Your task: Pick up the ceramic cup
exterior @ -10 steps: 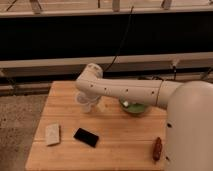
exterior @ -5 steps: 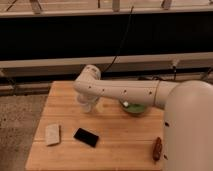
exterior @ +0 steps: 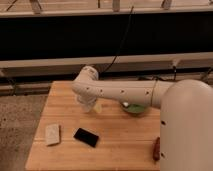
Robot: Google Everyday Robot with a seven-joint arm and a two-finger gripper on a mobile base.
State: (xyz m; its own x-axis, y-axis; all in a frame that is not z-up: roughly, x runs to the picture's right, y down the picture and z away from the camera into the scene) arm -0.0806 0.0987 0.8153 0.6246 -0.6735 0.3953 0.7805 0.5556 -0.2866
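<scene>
I cannot make out the ceramic cup point(exterior: 97, 106) on the wooden table; the small pale whitish shape just left of the green bowl point(exterior: 135, 108) is a finger of my gripper. My gripper point(exterior: 87, 103) hangs down from the white arm point(exterior: 120, 92) over the table's back left part. I cannot tell whether it touches the cup.
A dark phone-like slab point(exterior: 86, 137) lies at the front left of centre. A pale rectangular packet point(exterior: 52, 134) lies near the left edge. A reddish-brown object point(exterior: 157, 148) lies at the front right beside my white body point(exterior: 187, 130). A dark rail and cables run behind.
The arm's wrist and gripper have dipped slightly toward the table. Nothing else on the table has moved.
</scene>
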